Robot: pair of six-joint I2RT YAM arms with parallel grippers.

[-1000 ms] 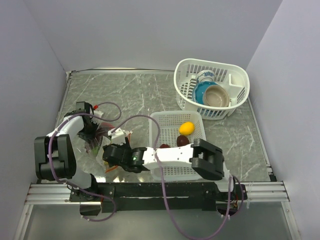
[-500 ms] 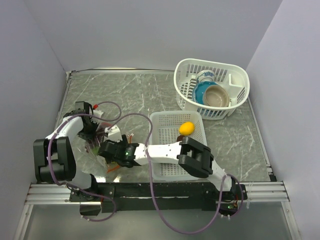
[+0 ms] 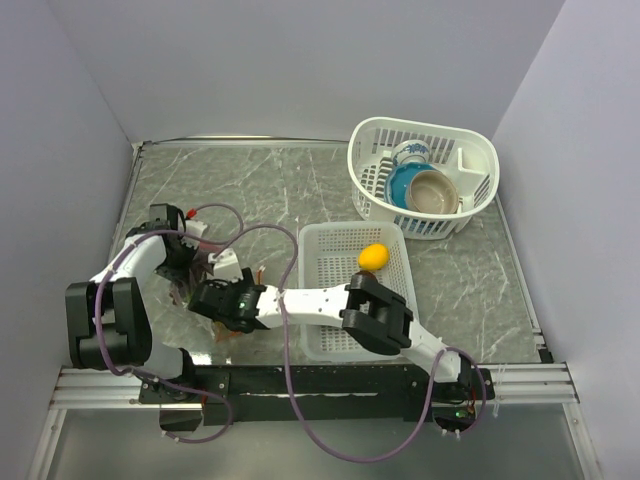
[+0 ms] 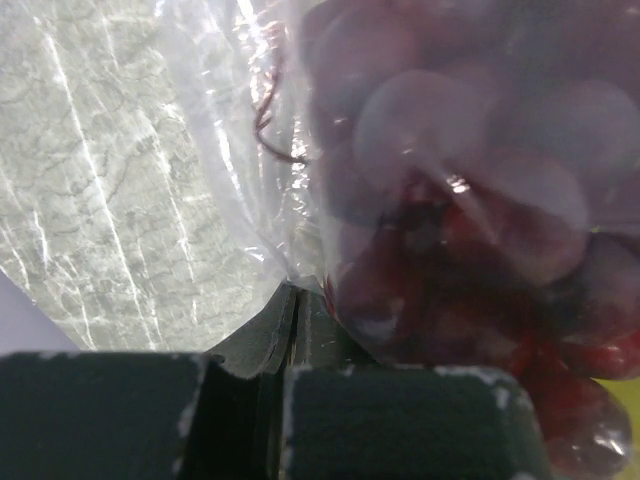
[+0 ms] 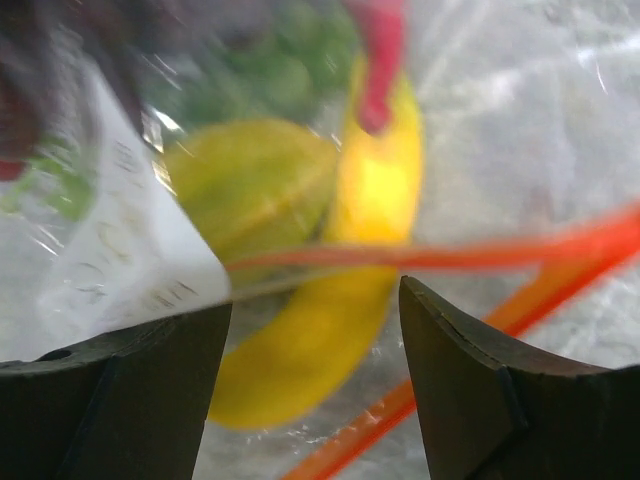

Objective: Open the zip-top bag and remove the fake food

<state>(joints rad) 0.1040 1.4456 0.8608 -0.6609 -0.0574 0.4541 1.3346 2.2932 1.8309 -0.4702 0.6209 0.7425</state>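
The zip-top bag [image 3: 203, 277] lies crumpled at the left, between both grippers. My left gripper [image 3: 187, 268] is shut on a fold of its clear plastic [image 4: 250, 150]. In the left wrist view, purple grapes [image 4: 450, 180] press against the film just right of the left gripper [image 4: 292, 290]. My right gripper [image 3: 209, 297] is open at the bag's mouth. In the right wrist view [image 5: 315, 295] its jaws straddle the yellow banana [image 5: 340, 330], with a green piece [image 5: 255, 185] behind and the orange-red zipper strip [image 5: 480, 255] crossing in front. A yellow-orange round fruit [image 3: 372, 257] lies in the flat white basket [image 3: 330, 240].
A deeper white basket [image 3: 423, 176] at the back right holds a blue bowl [image 3: 405, 185], a tan bowl [image 3: 433, 193] and a small cup. My right arm [image 3: 375, 315] stretches across the flat basket and hides part of it. Walls close in the left, back and right.
My right arm has reached further down, lowering its gripper at the bag. Its forearm now covers the dark red fruit seen earlier in the flat basket. The left gripper has held its place.
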